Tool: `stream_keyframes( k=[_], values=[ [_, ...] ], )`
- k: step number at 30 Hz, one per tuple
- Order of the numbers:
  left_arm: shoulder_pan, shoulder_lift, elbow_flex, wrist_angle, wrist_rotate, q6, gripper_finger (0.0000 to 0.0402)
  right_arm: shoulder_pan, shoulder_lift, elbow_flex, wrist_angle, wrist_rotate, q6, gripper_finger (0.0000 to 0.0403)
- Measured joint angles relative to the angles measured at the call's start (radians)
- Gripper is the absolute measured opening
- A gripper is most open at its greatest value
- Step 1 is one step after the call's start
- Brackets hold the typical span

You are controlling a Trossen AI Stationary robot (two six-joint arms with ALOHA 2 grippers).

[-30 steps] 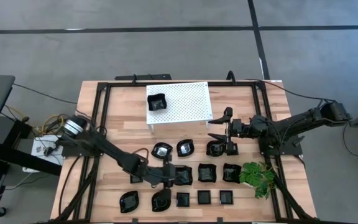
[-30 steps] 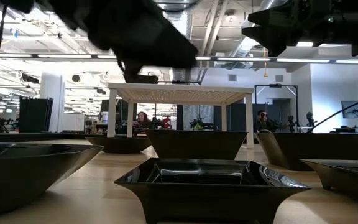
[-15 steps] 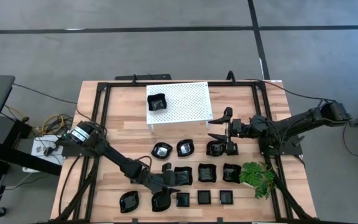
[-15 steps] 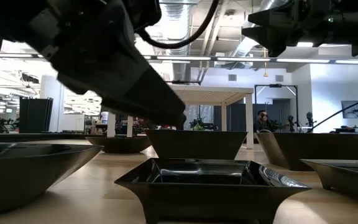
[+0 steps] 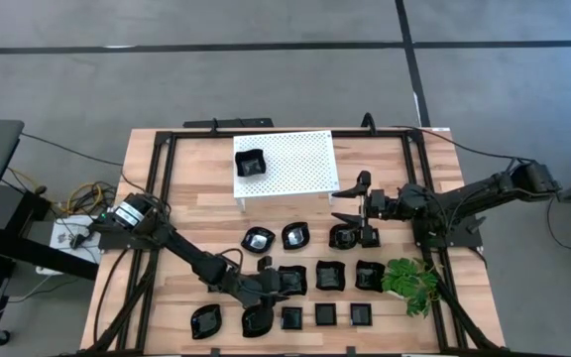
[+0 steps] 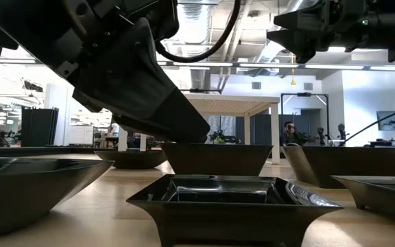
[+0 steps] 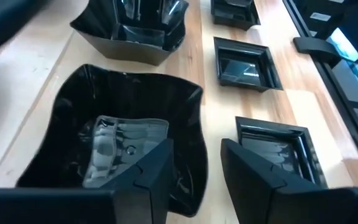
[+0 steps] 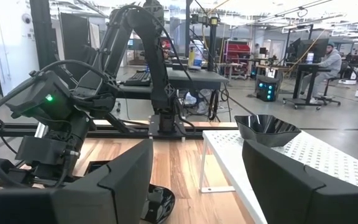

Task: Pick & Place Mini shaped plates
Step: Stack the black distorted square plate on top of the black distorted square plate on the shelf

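The mini shaped plates (image 5: 327, 275) lie in close rows on the near half of the wooden table (image 5: 196, 188), with narrow strips of bare wood between them. One further plate (image 5: 251, 163) sits on the left end of the white perforated rack (image 5: 295, 164) at the far side; the rest of the rack top is bare.

The left arm reaches low and diagonally from the left edge. The left gripper (image 7: 194, 177) has its fingers narrowly apart, straddling the near rim of a wavy-edged plate (image 7: 117, 134) in the middle row. A small square plate (image 7: 272, 155) lies just beside it.

The right gripper (image 5: 350, 203) is held above the table, right of the rack, fingers spread wide, holding nothing. A green leafy plant (image 5: 409, 278) stands at the near right.

Beyond the table lies an open workshop, where a seated person (image 8: 331, 65) is visible.
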Motion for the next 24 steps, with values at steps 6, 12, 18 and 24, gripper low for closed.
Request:
stream_keyframes(
  k=[6, 12, 18, 24],
  values=[
    [-0.008, 0.001, 0.000, 0.000, 0.003, -0.020, 0.0136, 0.000, 0.000, 0.000, 0.000, 0.000, 0.003, 0.0244],
    [-0.010, 0.004, 0.000, -0.001, 0.000, -0.018, 0.0136, 0.000, 0.000, 0.000, 0.000, 0.000, 0.003, 0.0244],
    [-0.010, 0.004, 0.000, -0.031, 0.000, -0.018, 0.0136, 0.000, 0.000, 0.000, 0.000, 0.000, 0.003, 0.0244],
    [-0.010, 0.004, 0.000, -0.048, 0.000, -0.015, 0.0136, 0.000, 0.000, 0.000, 0.000, 0.000, 0.003, 0.0244]
  ],
)
